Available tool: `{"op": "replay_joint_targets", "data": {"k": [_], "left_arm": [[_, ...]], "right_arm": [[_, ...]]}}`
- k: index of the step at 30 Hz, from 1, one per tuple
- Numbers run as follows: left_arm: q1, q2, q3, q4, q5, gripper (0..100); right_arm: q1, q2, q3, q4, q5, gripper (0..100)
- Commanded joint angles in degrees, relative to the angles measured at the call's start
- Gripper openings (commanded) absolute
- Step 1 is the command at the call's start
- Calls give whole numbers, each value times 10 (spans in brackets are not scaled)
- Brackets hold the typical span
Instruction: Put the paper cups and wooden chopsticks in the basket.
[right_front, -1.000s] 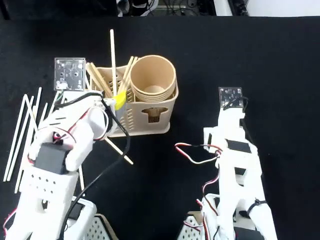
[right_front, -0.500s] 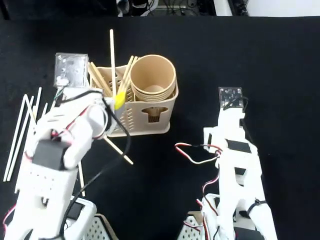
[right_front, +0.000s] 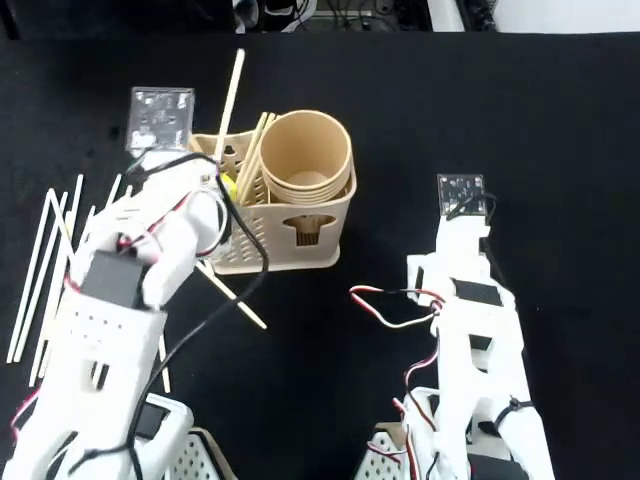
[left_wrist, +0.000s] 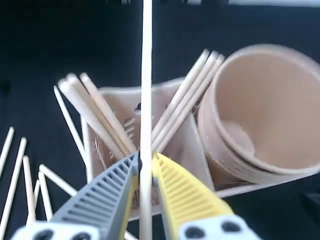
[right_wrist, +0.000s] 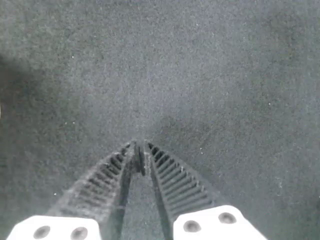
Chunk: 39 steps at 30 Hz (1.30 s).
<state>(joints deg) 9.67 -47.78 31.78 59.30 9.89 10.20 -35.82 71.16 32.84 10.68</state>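
Here we go: one chopstick (left_wrist: 146, 75) is up off the counter (right_front: 520, 100), pinched btw the grey & yellow fingers (left_wrist: 175, 185) of the left end effector (left_wrist: 145, 159). It's clenched tight on the stick, which stands nearly upright. In the high view the stick's free end pokes out past the far rim of the basket (right_front: 290, 250), tipping a bit to the right. The end effector sits over the basket's left part. The stick's lower tip is hidden behind the fingers, so can't tell if it's inside the basket.

Now the basket: pale, slotted walls, standing left of centre & toward the far side. Its right compartment holds the paper cups (right_front: 305, 150), nested in a stack w/ mouths up. The left side holds chopsticks in two lots: one bunch (left_wrist: 185, 95) leans right against the cups, and the other bunch (left_wrist: 95, 110) leans left toward the outer wall.

Moving outward, loose chopsticks (right_front: 40, 260) lie on the counter left of the basket. They're roughly parallel, running near to far beside the left arm (right_front: 110, 300). A stray stick (right_front: 235, 300) lies at a slant just near of the basket, one end under that arm.

Over on the right, the right arm (right_front: 470, 320) is well apart from the basket. The right end effector (right_wrist: 139, 150) is over the black counter, fingers pressed together, tips touching.
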Motion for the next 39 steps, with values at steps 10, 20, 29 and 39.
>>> {"op": "replay_joint_targets", "data": {"k": [10, 20, 29, 39], "left_arm": [[-3, -227, 44, -70, -47, 29], [-43, -346, 358, -533, -43, 29], [-28, -223, 410, -595, -9, 29], [-24, -233, 461, -592, 1, 32]], "right_arm": [[-4, -2, -4, -8, -3, 12], [-4, -2, -4, -9, -3, 12], [-4, -2, -4, -10, -3, 12], [-4, -2, -4, -10, -3, 12]]}}
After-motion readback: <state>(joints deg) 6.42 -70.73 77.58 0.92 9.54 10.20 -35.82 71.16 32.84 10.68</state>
